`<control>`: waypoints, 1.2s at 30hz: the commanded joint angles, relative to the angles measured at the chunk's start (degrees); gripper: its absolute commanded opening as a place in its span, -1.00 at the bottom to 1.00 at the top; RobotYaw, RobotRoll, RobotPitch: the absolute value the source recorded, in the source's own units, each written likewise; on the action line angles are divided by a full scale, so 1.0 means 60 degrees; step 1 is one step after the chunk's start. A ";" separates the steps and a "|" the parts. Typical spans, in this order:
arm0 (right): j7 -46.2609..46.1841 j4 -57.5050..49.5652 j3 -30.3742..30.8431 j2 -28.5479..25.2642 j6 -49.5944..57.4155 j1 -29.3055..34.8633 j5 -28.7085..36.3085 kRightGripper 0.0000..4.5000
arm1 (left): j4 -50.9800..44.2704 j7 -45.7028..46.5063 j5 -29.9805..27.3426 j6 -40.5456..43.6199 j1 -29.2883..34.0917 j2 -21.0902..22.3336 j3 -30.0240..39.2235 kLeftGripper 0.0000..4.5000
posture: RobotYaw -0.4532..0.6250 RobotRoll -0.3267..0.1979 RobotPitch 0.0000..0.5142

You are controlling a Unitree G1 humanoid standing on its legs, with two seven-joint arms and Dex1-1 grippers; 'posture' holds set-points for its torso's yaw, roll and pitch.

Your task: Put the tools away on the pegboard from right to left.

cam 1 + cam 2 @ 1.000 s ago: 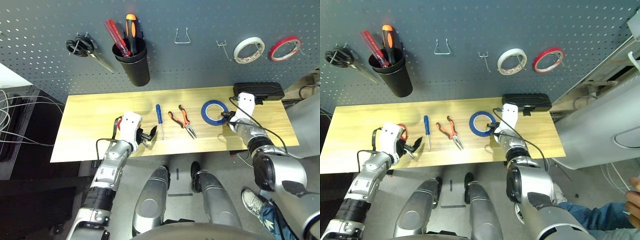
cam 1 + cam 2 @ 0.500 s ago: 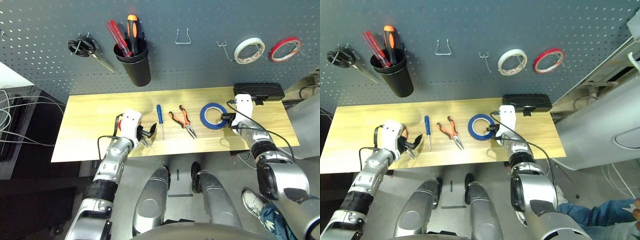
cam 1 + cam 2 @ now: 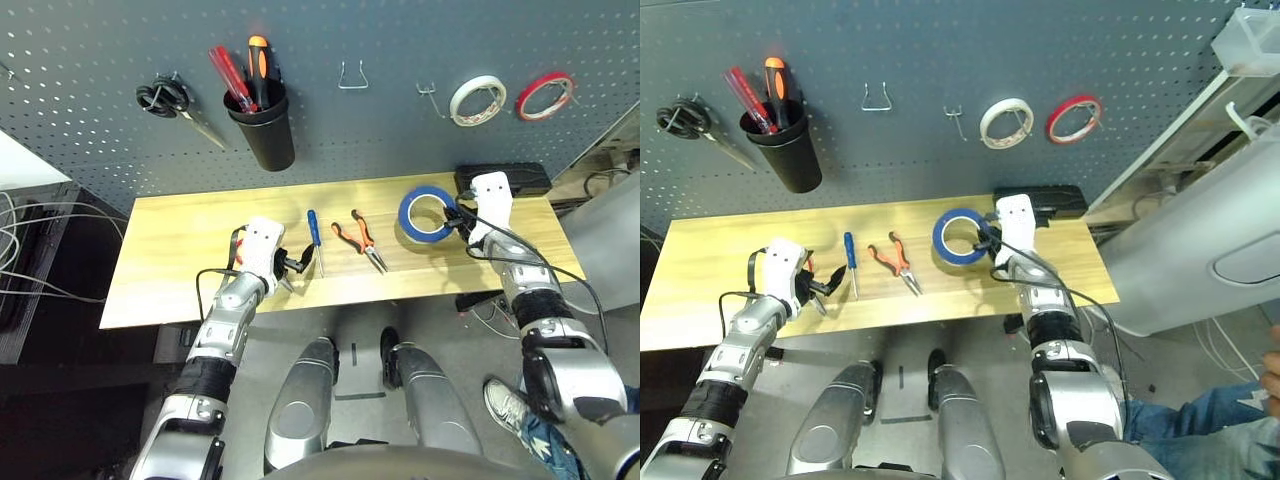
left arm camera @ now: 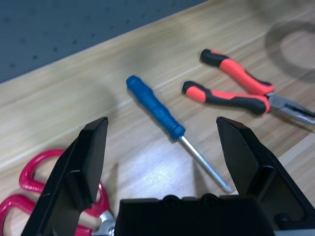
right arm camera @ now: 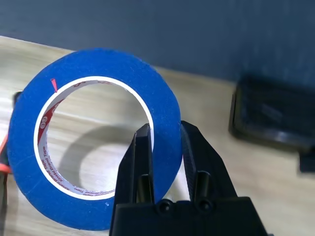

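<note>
The blue tape ring [image 5: 88, 98] hangs tilted just above the wooden table [image 3: 180, 240], and my right gripper [image 5: 166, 130] is shut on its wall. Left of it on the table lie the orange-and-black pliers [image 3: 362, 238] and the blue-handled screwdriver [image 3: 314, 235]. My left gripper [image 4: 167, 142] is open low over the table, with the screwdriver [image 4: 152, 105] just beyond its fingers and the pliers [image 4: 241, 91] farther off. The red-handled scissors [image 4: 29, 182] lie partly under my left wrist. The dark grey pegboard [image 3: 90, 50] rises behind the table.
On the pegboard hang black-handled scissors [image 3: 170, 100], a black cup [image 3: 262, 130] holding screwdrivers, a bare wire hook [image 3: 351, 75], a small bare hook [image 3: 428, 92], a white tape roll [image 3: 476, 98] and a red one [image 3: 543, 95]. A black box [image 3: 500, 178] sits at the table's back right.
My right gripper has lifted the blue tape ring off the table and tilted it up, toward the pegboard. The left arm has barely moved. The camera has shifted slightly.
</note>
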 commanded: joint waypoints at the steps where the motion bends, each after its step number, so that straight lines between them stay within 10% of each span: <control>1: 0.0140 -0.0900 0.0421 -0.0174 -0.0649 0.0337 -0.0365 -0.68 | -0.0042 -0.0074 0.0003 0.0007 0.0056 -0.0032 -0.0018 1.00 | 0.13 0.25 -0.19; 36: -0.2060 -0.2945 -0.0325 -0.0806 -0.4531 -0.0381 -0.1051 -0.68 | -0.1948 -0.2136 -0.1144 -0.2157 -0.0290 -0.0563 -0.0522 1.00 | 0.10 0.25 -0.16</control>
